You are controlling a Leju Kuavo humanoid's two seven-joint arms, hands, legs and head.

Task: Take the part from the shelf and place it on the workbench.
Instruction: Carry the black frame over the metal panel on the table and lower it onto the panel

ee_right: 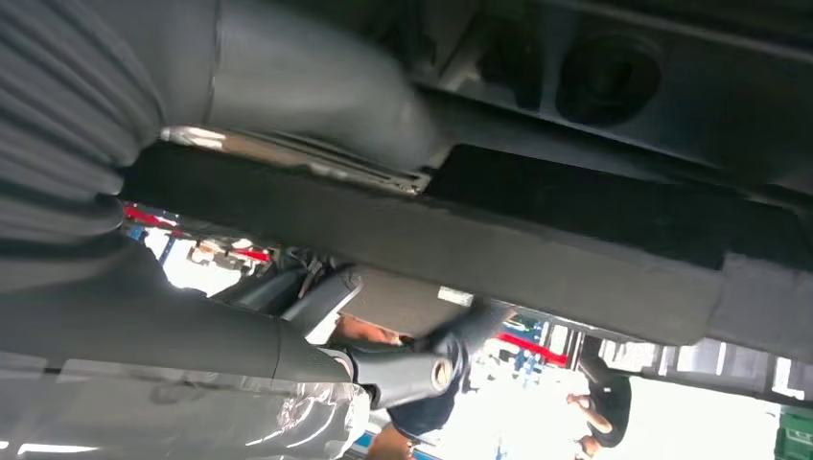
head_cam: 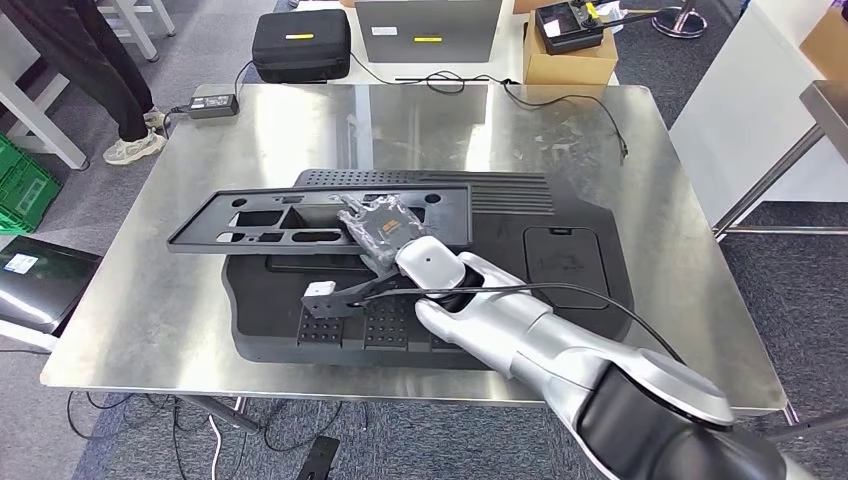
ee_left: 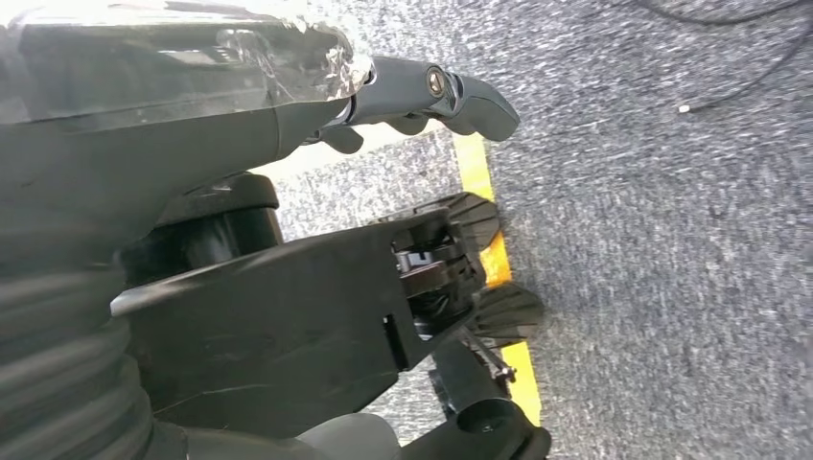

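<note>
A long flat black panel with cut-outs (head_cam: 300, 215) hovers tilted over the steel workbench (head_cam: 140, 300). My right hand (head_cam: 385, 232) grips it near its right end. In the right wrist view the panel's edge (ee_right: 499, 244) runs between the thumb and the dark fingers (ee_right: 403, 374) of the right hand (ee_right: 192, 331). Under the panel a large black moulded part (head_cam: 560, 260) lies flat on the bench. My left hand (ee_left: 431, 91) hangs over grey carpet with its fingers apart and nothing in them.
Beyond the bench's far edge are a black case (head_cam: 300, 42), a grey laptop (head_cam: 428, 30) and a cardboard box (head_cam: 570, 55). A power adapter (head_cam: 213, 100) and a cable (head_cam: 560, 100) lie on the far side. A person's legs (head_cam: 120, 90) stand at the far left.
</note>
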